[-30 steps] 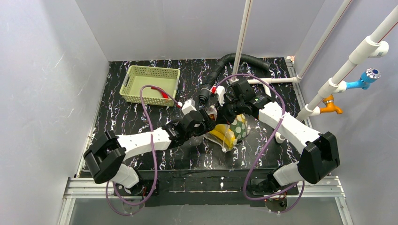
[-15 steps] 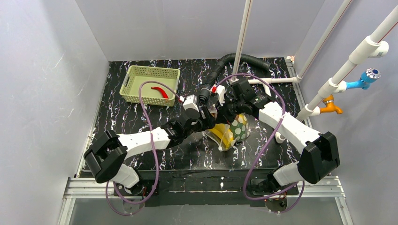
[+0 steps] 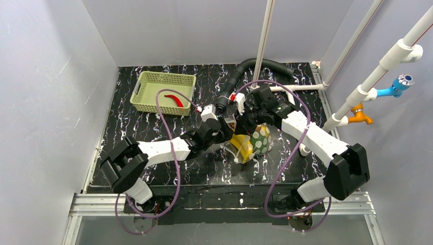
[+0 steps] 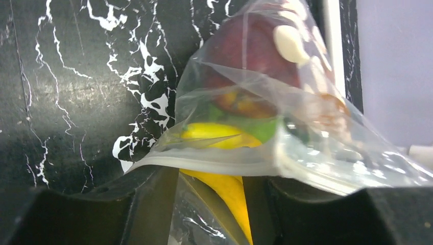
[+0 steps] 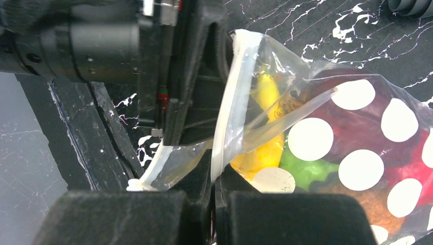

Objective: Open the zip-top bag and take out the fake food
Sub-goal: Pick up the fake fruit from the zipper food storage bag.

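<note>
Zip-top bag holds banana, green piece; basket holds red chili.

zip-top bag centre, fake food inside (chili in basket, behind left)

Black, white-veined table. Pale green lattice basket at ten o'clock; corrugated black hose at twelve. Spotted zip-top bag just right of centre.

No writing can be read in any view. The zip-top bag bears only plain white oval spots, with no letters or numbers, and neither the pale green basket nor the marbled tabletop shows a legible label or brand.
</note>
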Available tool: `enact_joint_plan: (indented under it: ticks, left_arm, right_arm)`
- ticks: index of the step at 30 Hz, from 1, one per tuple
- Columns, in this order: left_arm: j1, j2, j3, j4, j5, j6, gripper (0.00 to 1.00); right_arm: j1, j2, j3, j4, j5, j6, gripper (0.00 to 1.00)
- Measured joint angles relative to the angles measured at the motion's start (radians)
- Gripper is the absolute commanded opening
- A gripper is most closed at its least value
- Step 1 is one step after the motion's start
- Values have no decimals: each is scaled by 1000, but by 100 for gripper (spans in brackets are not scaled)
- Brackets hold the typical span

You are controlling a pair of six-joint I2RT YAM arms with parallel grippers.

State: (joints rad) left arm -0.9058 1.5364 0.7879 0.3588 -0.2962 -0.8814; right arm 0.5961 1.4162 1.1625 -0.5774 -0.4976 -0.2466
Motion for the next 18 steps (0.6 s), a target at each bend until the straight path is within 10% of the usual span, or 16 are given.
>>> enact_joint_plan:
  ticks: [18]
  left_arm:
    - [1,56,-3,85,-46,-175,52]
  right_arm:
    - [0,0,0,0,-3,-1,1]
